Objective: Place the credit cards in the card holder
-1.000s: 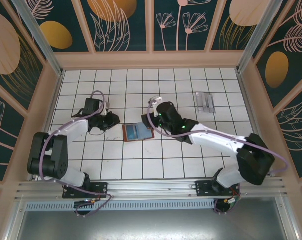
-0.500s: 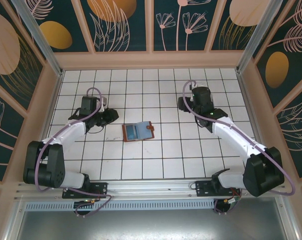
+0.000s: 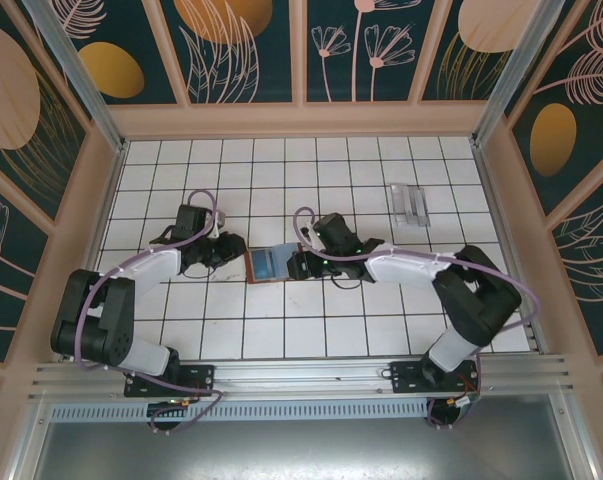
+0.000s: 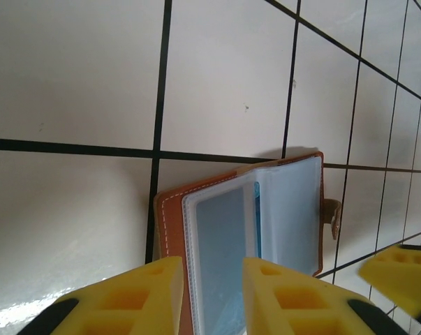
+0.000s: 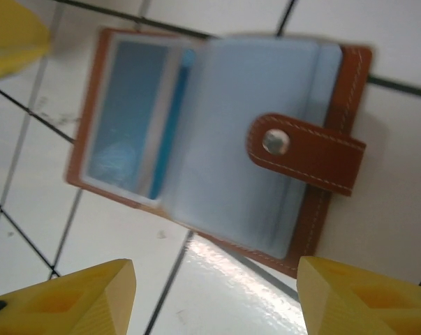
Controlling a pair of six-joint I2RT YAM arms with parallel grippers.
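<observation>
- Your left end effector (image 4: 211, 283) is slightly parted and empty, at the 9 o'clock edge of the card holder (image 4: 287, 209).
- Your right end effector (image 5: 213, 276) gapes wide, empty, at its 3 o'clock.
- The credit cards (image 3: 411, 203) lie at 2 o'clock, well apart.

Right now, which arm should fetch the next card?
Right. The credit cards lie at the far right, on its side, and the right fingers are open and empty. The left fingers sit at the left edge of the card holder, suited to steadying it.

Left arm (image 3: 146, 268), right arm (image 3: 411, 266): white link shells, black joint housings, one lilac cable (image 3: 297, 225) looped along each. Jaws: yellow foam pads (image 4: 287, 296) with recessed pockets.
</observation>
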